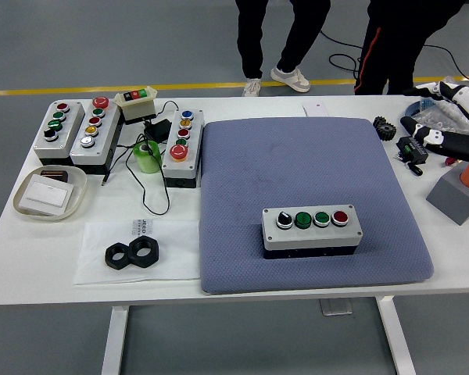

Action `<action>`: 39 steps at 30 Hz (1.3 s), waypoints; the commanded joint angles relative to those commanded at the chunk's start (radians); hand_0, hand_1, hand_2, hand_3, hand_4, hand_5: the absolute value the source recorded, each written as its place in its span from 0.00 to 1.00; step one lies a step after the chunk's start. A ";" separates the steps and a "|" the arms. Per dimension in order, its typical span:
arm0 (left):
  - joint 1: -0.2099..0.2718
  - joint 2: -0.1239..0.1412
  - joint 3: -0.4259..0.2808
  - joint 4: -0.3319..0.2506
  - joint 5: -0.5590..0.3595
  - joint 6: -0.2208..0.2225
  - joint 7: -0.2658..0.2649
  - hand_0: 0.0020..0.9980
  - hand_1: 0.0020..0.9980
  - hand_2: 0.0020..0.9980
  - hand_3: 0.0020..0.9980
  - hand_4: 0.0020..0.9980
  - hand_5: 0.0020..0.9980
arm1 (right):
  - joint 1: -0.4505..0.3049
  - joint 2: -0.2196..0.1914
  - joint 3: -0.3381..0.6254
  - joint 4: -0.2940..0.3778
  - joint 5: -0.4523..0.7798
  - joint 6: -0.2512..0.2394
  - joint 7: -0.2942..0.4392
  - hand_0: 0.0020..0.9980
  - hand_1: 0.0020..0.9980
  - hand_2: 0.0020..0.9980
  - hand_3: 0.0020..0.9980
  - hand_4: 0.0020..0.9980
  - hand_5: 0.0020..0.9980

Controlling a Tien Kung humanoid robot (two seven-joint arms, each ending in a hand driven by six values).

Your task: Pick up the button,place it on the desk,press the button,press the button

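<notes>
A grey button box (313,229) lies on the blue-grey mat (297,164) near its front edge. On its top are a black selector knob (284,220), two green buttons (303,219) and a red button (341,217). My right hand (434,134) comes in from the right edge, high over the table's right side, well right of and beyond the box. Its fingers are stretched out to the left and hold nothing. The left arm is out of view.
Three more button boxes (92,133), a small switch box (137,103), a green tape roll (148,156) and cables are at the left. A tray (50,193) and black nuts (131,253) lie front left. A gear (385,126), a small black device (411,150), a plate of parts (445,109) and an orange-topped grey block (460,191) are at the right. Two people's legs (281,39) show beyond the table.
</notes>
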 joint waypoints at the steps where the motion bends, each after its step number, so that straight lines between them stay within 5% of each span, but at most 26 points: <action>1: -0.001 -0.004 0.001 0.000 0.002 -0.001 0.001 0.75 0.92 0.99 0.88 0.60 1.00 | -0.005 0.032 0.030 0.000 -0.036 0.025 0.009 0.84 0.80 0.74 0.72 0.65 0.33; 5: -0.007 -0.011 0.004 0.000 0.012 -0.004 0.002 0.75 0.92 0.99 0.88 0.60 1.00 | -0.030 0.123 0.106 0.000 -0.199 0.116 0.038 0.88 0.82 0.79 0.74 0.66 0.33; 16: -0.007 -0.014 0.012 0.000 0.015 -0.011 0.003 0.74 0.92 0.99 0.88 0.60 1.00 | -0.077 0.244 0.156 -0.018 -0.343 0.203 0.086 0.89 0.84 0.80 0.75 0.67 0.36; 17: -0.007 -0.015 0.019 0.000 0.010 -0.010 0.002 0.75 0.92 0.99 0.88 0.60 1.00 | -0.075 0.264 0.178 -0.020 -0.356 0.211 0.090 0.90 0.85 0.83 0.75 0.66 0.53; 22: -0.006 -0.017 0.022 0.000 0.012 -0.010 0.000 0.75 0.92 0.99 0.88 0.60 1.00 | -0.056 0.298 0.231 -0.048 -0.366 0.269 0.084 0.90 0.85 0.83 0.75 0.66 0.53; 23: -0.006 -0.017 0.017 0.000 0.016 -0.011 0.001 0.75 0.92 0.99 0.88 0.60 1.00 | -0.051 0.301 0.237 -0.053 -0.371 0.293 0.085 0.91 0.87 0.86 0.81 0.71 0.85; 27: -0.006 -0.017 0.018 0.000 0.010 -0.009 0.000 0.75 0.92 0.99 0.88 0.60 1.00 | -0.037 0.326 0.249 -0.099 -0.331 0.336 0.077 0.91 0.87 0.86 0.81 0.71 0.85; 31: -0.005 -0.015 0.017 0.000 0.013 -0.008 0.000 0.75 0.92 0.99 0.88 0.60 1.00 | -0.017 0.325 0.210 -0.167 -0.213 0.269 0.019 0.91 0.88 0.88 0.84 0.72 0.93; 34: -0.010 -0.017 0.012 0.000 0.020 -0.007 -0.002 0.75 0.92 0.99 0.88 0.60 1.00 | -0.019 0.332 0.173 -0.229 -0.094 0.163 -0.024 0.91 0.88 0.88 0.84 0.72 0.93; 39: -0.007 -0.015 0.011 0.000 0.026 -0.007 0.000 0.75 0.92 0.99 0.88 0.60 1.00 | -0.024 0.334 0.174 -0.231 0.029 0.108 -0.029 0.91 0.88 0.88 0.84 0.71 0.93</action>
